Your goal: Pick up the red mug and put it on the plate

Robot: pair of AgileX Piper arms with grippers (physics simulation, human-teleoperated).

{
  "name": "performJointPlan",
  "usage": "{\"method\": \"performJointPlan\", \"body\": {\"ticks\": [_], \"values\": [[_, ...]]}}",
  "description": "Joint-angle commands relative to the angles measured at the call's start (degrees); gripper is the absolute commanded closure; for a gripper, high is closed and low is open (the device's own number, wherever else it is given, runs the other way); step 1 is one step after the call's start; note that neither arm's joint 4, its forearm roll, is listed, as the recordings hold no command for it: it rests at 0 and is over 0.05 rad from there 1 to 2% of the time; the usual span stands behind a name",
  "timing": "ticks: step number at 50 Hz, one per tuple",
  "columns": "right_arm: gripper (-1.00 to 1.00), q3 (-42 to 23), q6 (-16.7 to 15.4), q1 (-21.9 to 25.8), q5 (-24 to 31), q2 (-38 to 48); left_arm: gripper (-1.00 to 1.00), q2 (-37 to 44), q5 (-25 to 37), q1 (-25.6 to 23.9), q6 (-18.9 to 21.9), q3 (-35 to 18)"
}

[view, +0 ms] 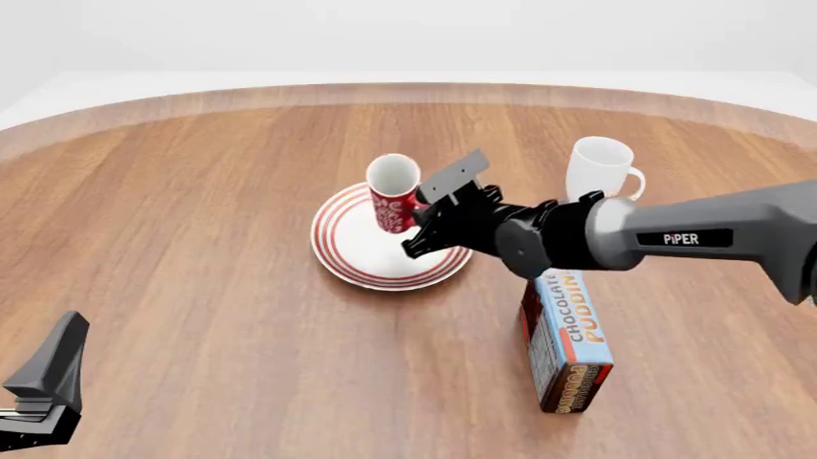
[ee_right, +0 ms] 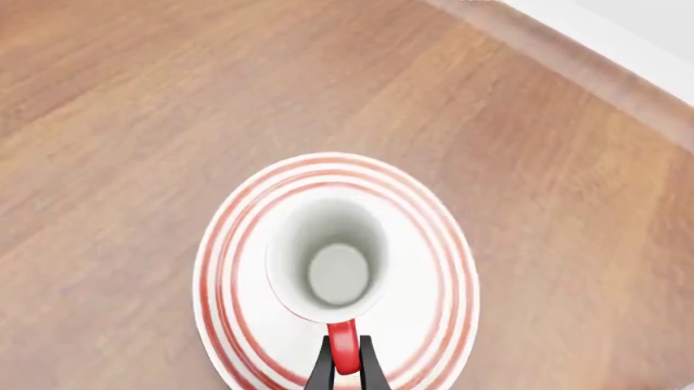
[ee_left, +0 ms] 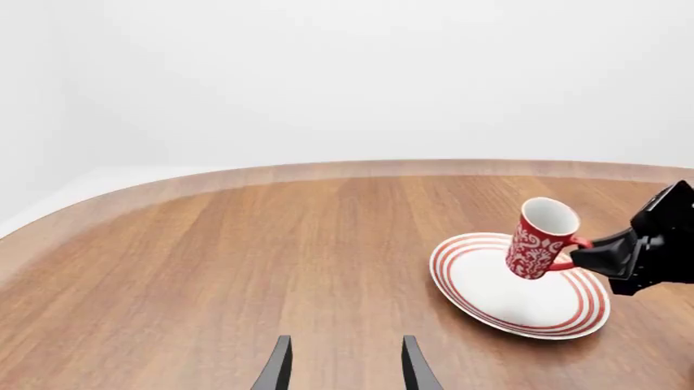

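The red mug [view: 393, 194], with a white pattern and white inside, hangs tilted over the plate [view: 362, 265], a white plate with red rings. My right gripper [view: 422, 222] is shut on the mug's red handle [ee_right: 341, 348]. In the right wrist view I look down into the mug [ee_right: 330, 260], centred over the plate [ee_right: 434, 317]. In the left wrist view the mug [ee_left: 539, 241] leans over the plate [ee_left: 509, 305], its base close to the plate's surface. My left gripper [ee_left: 344, 375] is open and empty, well to the near left of the plate.
A plain white mug [view: 600, 167] stands behind the right arm. A chocolate pudding box [view: 569, 337] stands at the near right, under the right arm. The left arm [view: 45, 382] sits at the near left corner. The table's curved far edge [view: 408, 91] runs behind.
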Motion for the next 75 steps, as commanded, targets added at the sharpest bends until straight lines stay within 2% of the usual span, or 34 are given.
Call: {"method": "performJointPlan", "body": {"ticks": [1, 30, 45, 46, 52, 59, 75], "values": [[1.0, -1.9, 0.8, 0.4, -0.2, 2.6, -1.0, 0.0, 0.0, 0.0, 0.0, 0.0], [1.0, -5.6, 0.7, -0.7, 0.5, 7.4, -1.0, 0.0, 0.0, 0.0, 0.0, 0.0], [1.0, -5.2, 1.6, 0.0, 0.3, 7.6, -1.0, 0.0, 0.0, 0.0, 0.0, 0.0], [-1.0, -5.1, 1.5, 0.1, 0.3, 7.6, -1.0, 0.0, 0.0, 0.0, 0.0, 0.0], [-1.0, -4.1, 2.7, 1.7, 0.1, 7.4, -1.0, 0.0, 0.0, 0.0, 0.0, 0.0], [-1.0, -4.9, 2.8, 0.2, 0.0, 8.0, -1.0, 0.0, 0.0, 0.0, 0.0, 0.0], [-1.0, -3.2, 3.0, 0.4, -0.4, 7.3, -1.0, 0.0, 0.0, 0.0, 0.0, 0.0]]}}
